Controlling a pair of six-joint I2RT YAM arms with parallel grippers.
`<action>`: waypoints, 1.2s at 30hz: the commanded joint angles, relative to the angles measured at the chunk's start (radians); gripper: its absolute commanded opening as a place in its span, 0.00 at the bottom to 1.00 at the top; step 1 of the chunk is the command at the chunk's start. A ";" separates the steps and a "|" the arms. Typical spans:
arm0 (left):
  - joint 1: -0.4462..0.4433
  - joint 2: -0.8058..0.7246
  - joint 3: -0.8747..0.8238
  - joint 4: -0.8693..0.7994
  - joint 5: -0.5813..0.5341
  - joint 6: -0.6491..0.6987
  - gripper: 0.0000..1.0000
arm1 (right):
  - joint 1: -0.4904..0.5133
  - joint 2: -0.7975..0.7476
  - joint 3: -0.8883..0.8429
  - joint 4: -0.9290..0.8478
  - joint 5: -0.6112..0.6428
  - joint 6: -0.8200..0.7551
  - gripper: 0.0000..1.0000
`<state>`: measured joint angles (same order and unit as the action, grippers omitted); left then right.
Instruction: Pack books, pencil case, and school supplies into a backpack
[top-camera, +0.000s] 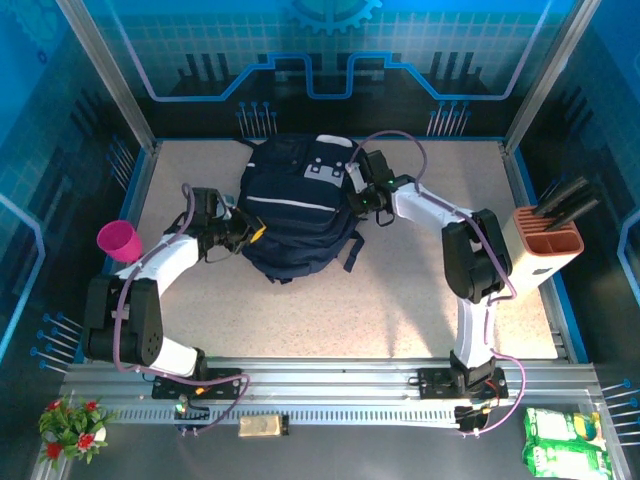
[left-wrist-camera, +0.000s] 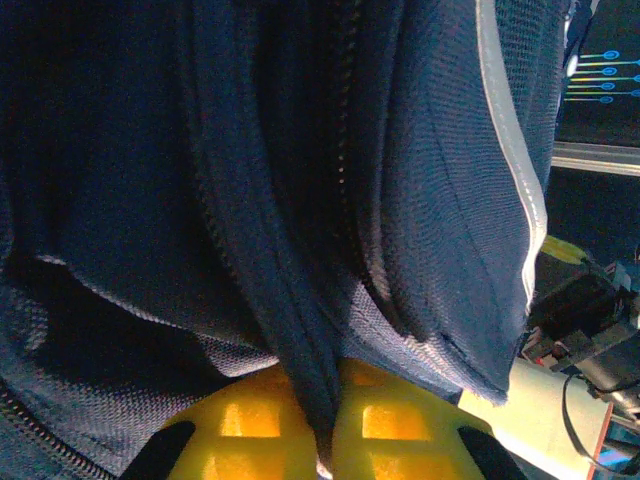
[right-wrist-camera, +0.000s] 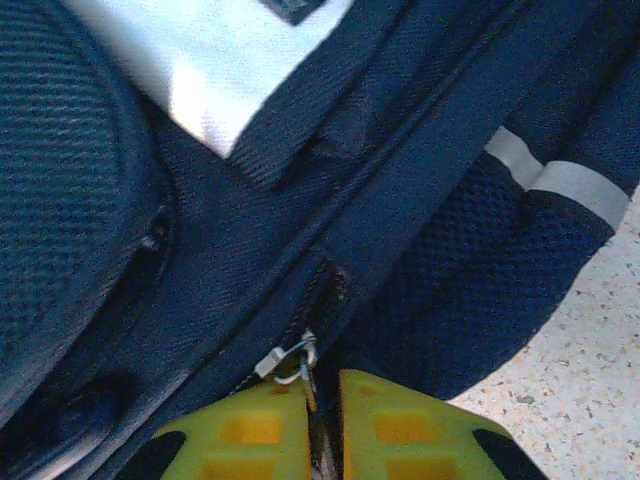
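Observation:
The dark navy backpack (top-camera: 295, 210) lies in the middle of the table, with white-grey patches near its top. My left gripper (top-camera: 250, 232) is at its left side, shut on a fold of backpack fabric (left-wrist-camera: 300, 340) that runs down between the yellow fingers (left-wrist-camera: 400, 435). My right gripper (top-camera: 362, 195) is at the backpack's right upper side. Its jaws stand a narrow slit apart around the zipper pull (right-wrist-camera: 300, 355), whose cord runs down between the fingers (right-wrist-camera: 250, 435). The books, pencil case and school supplies are hidden.
A magenta-pink cup (top-camera: 118, 240) stands at the left edge. A beige block holder with black handles (top-camera: 548, 245) stands at the right edge. Bare table (top-camera: 400, 300) lies in front of the backpack. A black strap (top-camera: 352, 250) trails off to its right.

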<state>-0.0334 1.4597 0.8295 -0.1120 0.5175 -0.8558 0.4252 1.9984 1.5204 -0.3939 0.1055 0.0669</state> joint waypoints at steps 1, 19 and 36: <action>0.017 0.004 0.032 -0.055 0.054 0.063 0.02 | -0.048 0.047 0.102 -0.072 0.134 0.050 0.14; 0.017 0.006 0.032 -0.045 0.050 0.043 0.04 | -0.026 -0.205 -0.057 -0.086 -0.241 0.251 0.59; 0.017 0.004 0.020 -0.022 0.056 0.021 0.06 | 0.028 0.024 0.108 -0.033 -0.461 0.300 0.74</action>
<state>-0.0204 1.4673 0.8303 -0.1341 0.5220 -0.8387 0.4389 1.9984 1.5791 -0.4179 -0.2840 0.3706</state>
